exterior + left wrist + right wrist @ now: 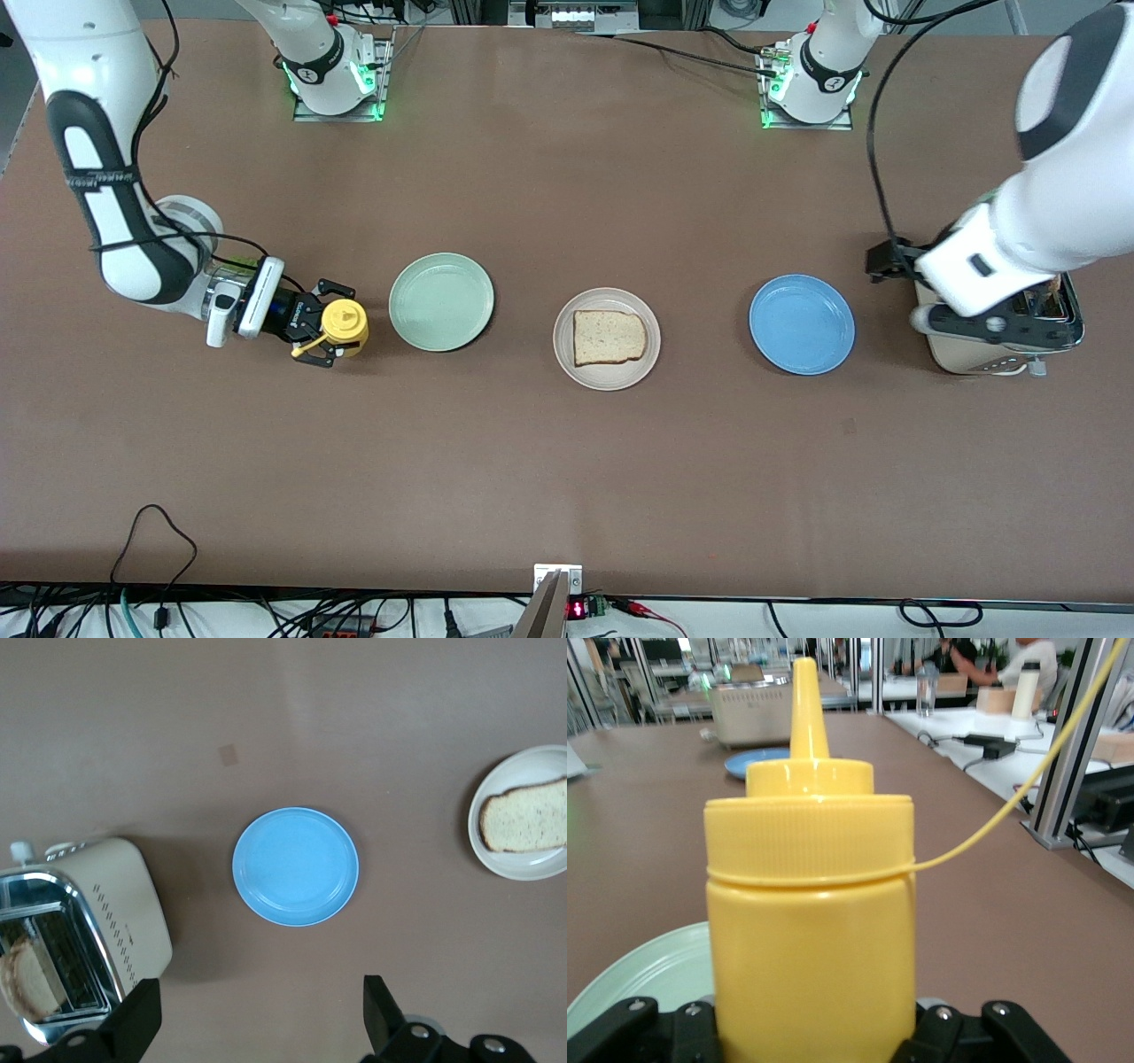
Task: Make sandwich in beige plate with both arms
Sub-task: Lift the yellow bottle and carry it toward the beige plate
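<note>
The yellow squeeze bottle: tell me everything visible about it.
The yellow squeeze bottle looks like glossy plastic, with a ribbed screw cap, a tapering nozzle and a thin yellow tether strung from under the cap. It is held upright above the table at the right arm's end, beside the mint-green plate. The right pincer is closed around its body. Its contents cannot be seen.

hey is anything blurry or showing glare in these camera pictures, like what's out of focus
Front view: evenly lit and sharp, with soft shadows beside the beige plate and the mint-green plate. Left wrist view: bright reflections on the toaster chrome top; the left end effector fingers are slightly soft. Right wrist view: glossy highlights on the yellow bottle in the right end effector; the room in the background is out of focus.
</note>
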Motion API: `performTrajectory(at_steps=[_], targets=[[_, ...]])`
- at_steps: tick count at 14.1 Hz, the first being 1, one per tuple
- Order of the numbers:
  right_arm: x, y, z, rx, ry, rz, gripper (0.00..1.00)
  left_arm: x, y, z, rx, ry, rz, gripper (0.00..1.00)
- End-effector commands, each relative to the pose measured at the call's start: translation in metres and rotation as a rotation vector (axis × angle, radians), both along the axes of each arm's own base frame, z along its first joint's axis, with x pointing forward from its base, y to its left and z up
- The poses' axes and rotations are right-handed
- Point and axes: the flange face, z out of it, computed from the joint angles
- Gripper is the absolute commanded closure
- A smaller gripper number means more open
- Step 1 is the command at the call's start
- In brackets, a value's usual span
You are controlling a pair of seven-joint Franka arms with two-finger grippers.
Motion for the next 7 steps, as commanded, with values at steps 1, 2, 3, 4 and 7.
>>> performTrajectory(at_steps=[1, 2, 3, 4, 7], targets=[[0.002, 0.032, 0.04, -0.128, 0.01, -0.028, 0.68, -0.045, 0.039, 0.027, -0.048, -0.034, 0.125, 0.0], [0.004, 0.049, 0.051, -0.173, 0.015, -0.043, 0.68, -0.058, 0.037, 0.025, -0.045, -0.078, 0.129, 0.0], [0.006, 0.063, 0.06, -0.206, 0.019, -0.058, 0.67, -0.063, 0.042, 0.023, -0.044, -0.117, 0.14, 0.0], [0.007, 0.08, 0.066, -0.242, 0.024, -0.069, 0.67, -0.065, 0.046, 0.023, -0.052, -0.136, 0.147, 0.0], [0.011, 0.125, 0.088, -0.358, 0.016, -0.086, 0.67, -0.076, 0.043, 0.027, 0.001, -0.152, 0.037, 0.0]])
